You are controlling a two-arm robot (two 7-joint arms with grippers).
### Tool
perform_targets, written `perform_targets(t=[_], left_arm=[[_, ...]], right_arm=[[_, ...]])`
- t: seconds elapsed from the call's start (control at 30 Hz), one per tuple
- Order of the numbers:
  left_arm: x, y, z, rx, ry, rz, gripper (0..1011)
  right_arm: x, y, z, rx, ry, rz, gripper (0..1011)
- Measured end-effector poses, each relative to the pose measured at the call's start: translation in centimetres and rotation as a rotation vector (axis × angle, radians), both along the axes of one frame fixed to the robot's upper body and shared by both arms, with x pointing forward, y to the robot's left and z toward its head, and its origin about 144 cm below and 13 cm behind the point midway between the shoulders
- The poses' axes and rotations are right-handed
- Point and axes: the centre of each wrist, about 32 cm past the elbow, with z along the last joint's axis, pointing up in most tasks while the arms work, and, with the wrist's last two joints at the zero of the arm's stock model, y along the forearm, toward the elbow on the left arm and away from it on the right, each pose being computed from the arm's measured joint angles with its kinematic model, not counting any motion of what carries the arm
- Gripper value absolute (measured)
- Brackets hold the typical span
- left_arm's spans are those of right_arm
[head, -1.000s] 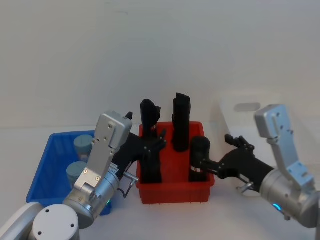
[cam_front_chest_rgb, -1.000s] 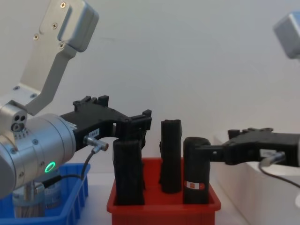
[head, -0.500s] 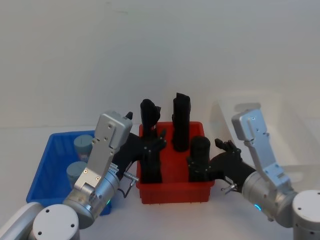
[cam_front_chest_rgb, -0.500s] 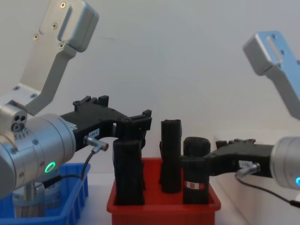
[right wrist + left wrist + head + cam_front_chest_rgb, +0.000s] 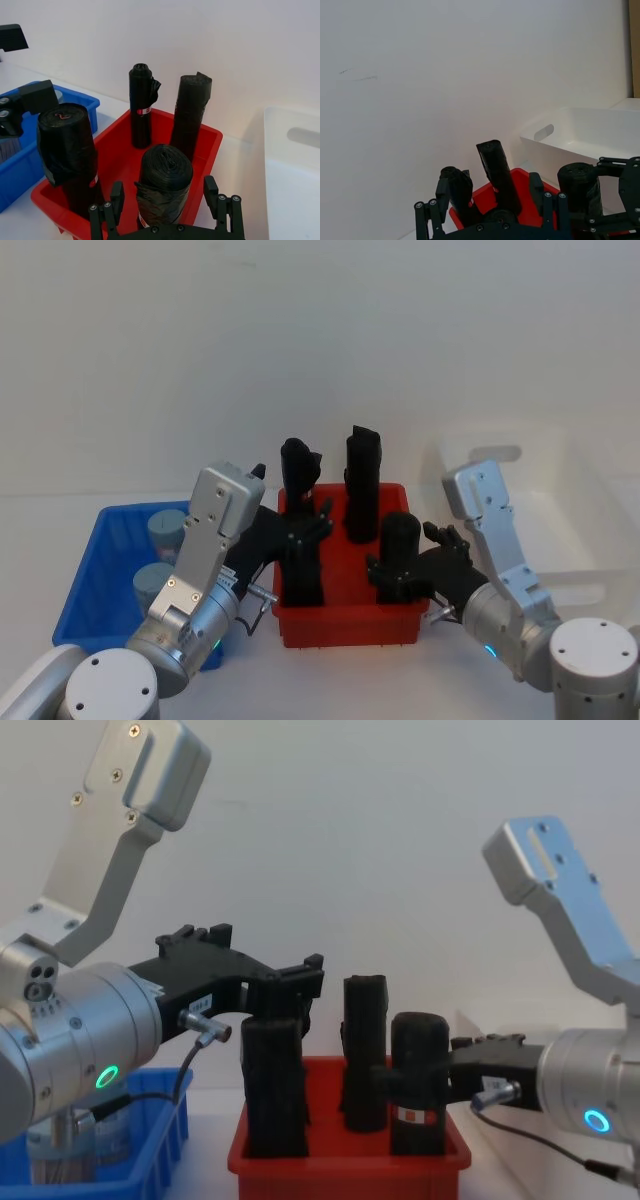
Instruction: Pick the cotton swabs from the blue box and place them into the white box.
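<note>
Two cotton swabs jars [image 5: 165, 527] [image 5: 152, 583] with grey-blue lids stand in the blue box [image 5: 100, 545] at the left. The white box [image 5: 560, 540] sits at the far right. My left gripper [image 5: 308, 530] hangs open over the front-left black roll [image 5: 300, 575] of the red bin, its fingers [image 5: 427, 220] wide apart. My right gripper [image 5: 395, 575] is open too, with its fingers [image 5: 114, 202] on either side of the front-right black roll [image 5: 165, 182]. Neither gripper is at the jars.
The red bin [image 5: 350, 625] stands between the two boxes and holds several upright black rolls, two at the back [image 5: 362, 480]. A white wall rises behind the table. Both arms reach over the red bin's front half.
My right arm has swung left from beside the white box, and its open fingers now straddle the front-right black roll. The left arm has not moved.
</note>
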Motion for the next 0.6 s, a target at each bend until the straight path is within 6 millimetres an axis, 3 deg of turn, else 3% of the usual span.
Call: perform_targets(t=[0.3,0.6], left_arm=[[0.0,0.0,0.0,0.0,0.0,0.0,1004],[0.0,0.0,0.0,0.0,0.0,0.0,1004]], right_arm=[[0.41,0.7,-0.3,-0.002,0.016,-0.02,1001],[0.59,1.03,-0.43,-0.003,0.023,-0.028,788]])
